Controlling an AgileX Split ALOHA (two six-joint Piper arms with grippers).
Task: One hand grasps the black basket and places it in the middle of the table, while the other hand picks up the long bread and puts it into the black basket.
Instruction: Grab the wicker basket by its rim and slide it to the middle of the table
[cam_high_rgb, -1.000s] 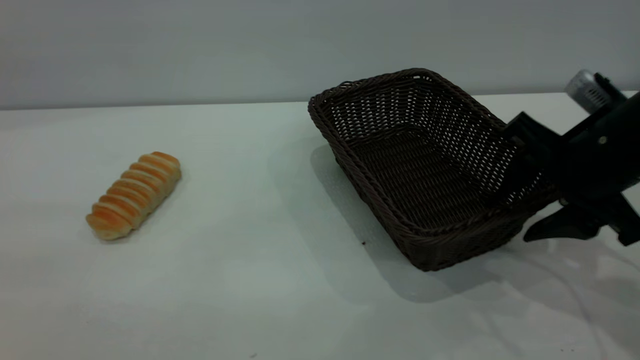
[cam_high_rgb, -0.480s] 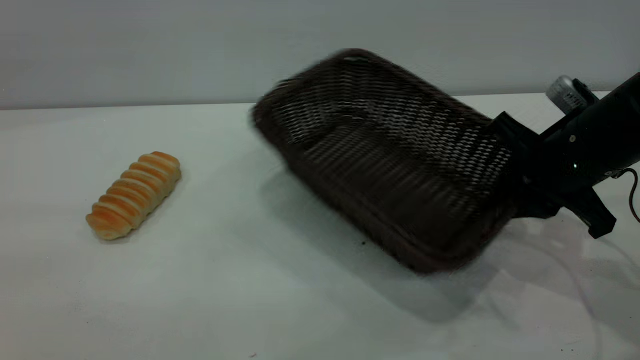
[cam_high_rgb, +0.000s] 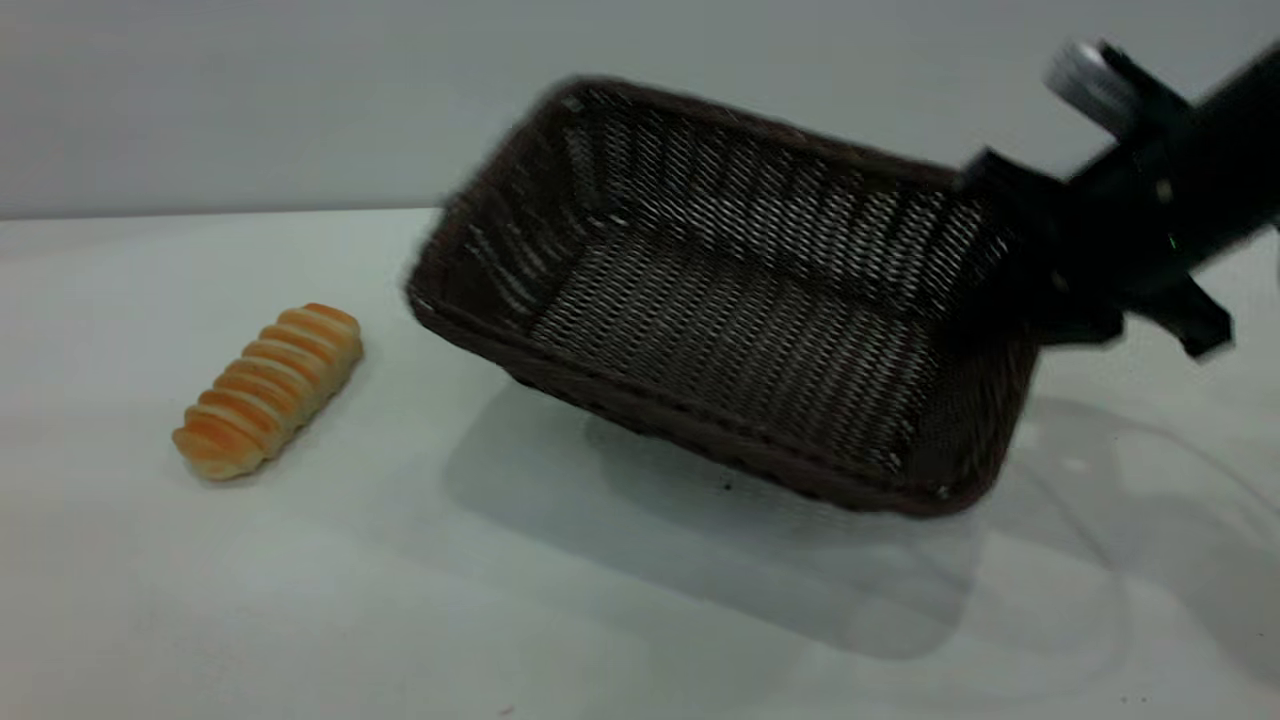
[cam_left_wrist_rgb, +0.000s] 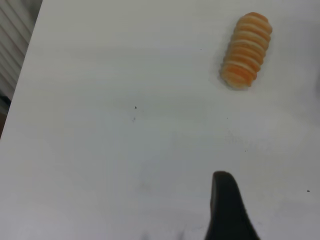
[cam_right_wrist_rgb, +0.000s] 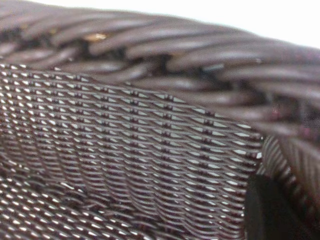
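Observation:
The black basket (cam_high_rgb: 740, 300) hangs tilted above the table (cam_high_rgb: 300, 600), with its left end higher and its shadow beneath it. My right gripper (cam_high_rgb: 1030, 290) is shut on the basket's right end wall. In the right wrist view the wicker wall (cam_right_wrist_rgb: 125, 150) and braided rim fill the picture, with one dark finger (cam_right_wrist_rgb: 272, 210) against the weave. The long bread (cam_high_rgb: 268, 390) lies on the table at the left, apart from the basket. It also shows in the left wrist view (cam_left_wrist_rgb: 246, 50), well ahead of my left gripper (cam_left_wrist_rgb: 225, 200), which hovers over bare table.
A grey wall (cam_high_rgb: 300, 100) runs behind the table's far edge. The table's left edge (cam_left_wrist_rgb: 20, 85) shows in the left wrist view. A small dark speck (cam_high_rgb: 727, 486) lies under the basket.
The right gripper has lifted the basket off the table and swung it up and to the left, towards the middle. The bread has not moved.

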